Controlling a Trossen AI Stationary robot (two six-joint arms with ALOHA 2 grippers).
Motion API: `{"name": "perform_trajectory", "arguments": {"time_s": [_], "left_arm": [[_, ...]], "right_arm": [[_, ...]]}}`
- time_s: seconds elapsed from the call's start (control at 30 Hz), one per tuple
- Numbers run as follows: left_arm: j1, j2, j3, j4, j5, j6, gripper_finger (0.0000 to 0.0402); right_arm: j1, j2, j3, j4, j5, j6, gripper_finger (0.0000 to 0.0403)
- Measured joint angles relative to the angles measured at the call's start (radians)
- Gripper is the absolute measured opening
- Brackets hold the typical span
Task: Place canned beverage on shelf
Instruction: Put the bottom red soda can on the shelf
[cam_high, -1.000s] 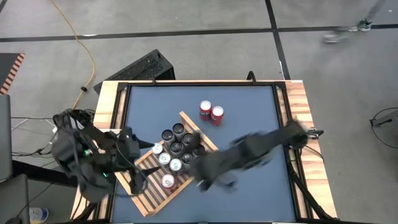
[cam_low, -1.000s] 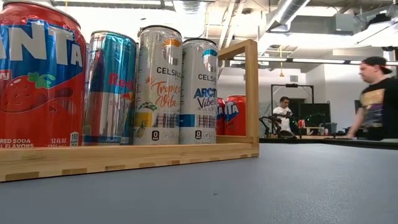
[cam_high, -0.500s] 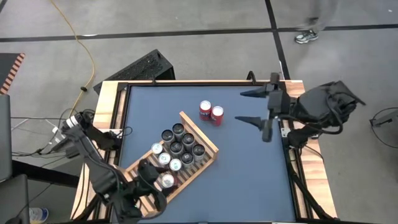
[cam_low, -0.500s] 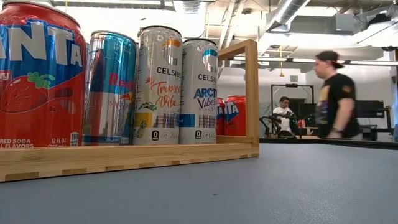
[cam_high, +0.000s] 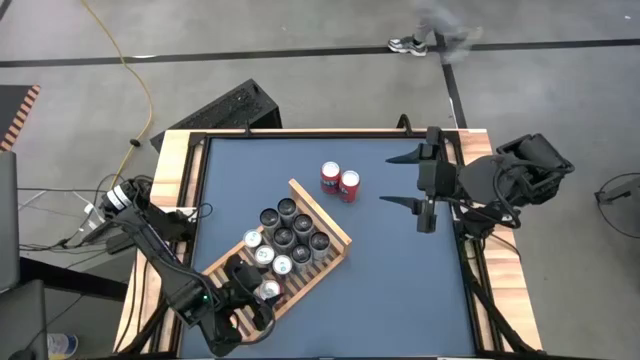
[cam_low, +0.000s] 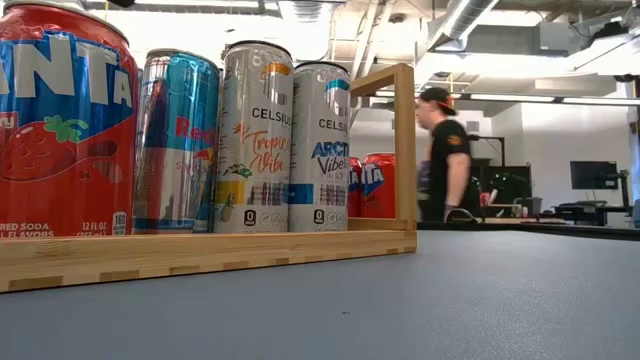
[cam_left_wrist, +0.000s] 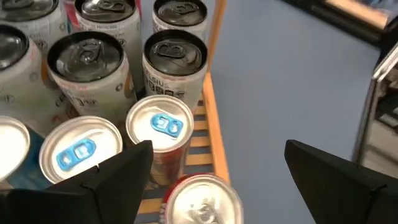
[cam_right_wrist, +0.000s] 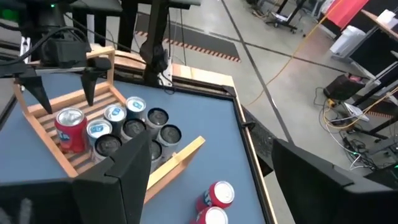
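Canned beverages are seen standing packed in the slatted wooden shelf, lower left of centre on the blue bench. Two red cans are left outside it, upper centre. The left hand is held wide above the shelf's lower end; the right hand, wide and empty, is kept at the right.

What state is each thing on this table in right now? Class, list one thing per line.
Light wooden slatted shelf: flat on the table, holding upright cans.
Two red cans: upright on the blue tabletop, off the shelf.
Red can at the shelf's near end: upright, unheld.
Left gripper: open, over that can.
Right gripper: open, empty, near the table's right edge.
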Motion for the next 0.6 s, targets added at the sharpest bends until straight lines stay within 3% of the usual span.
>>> {"name": "perform_trajectory", "arguments": {"time_s": [0.23,0.6], "left_arm": [[0.025,0.000,-0.049,0.077,0.098,0.055,0.0352],[0.040,0.081,-0.053,0.095,0.161,0.064,0.0352]], "right_arm": [[-0.002,0.000,0.002,-0.036,-0.001,0.007,0.0301],[-0.002,0.000,0.002,-0.049,-0.001,0.000,0.0301]]}}
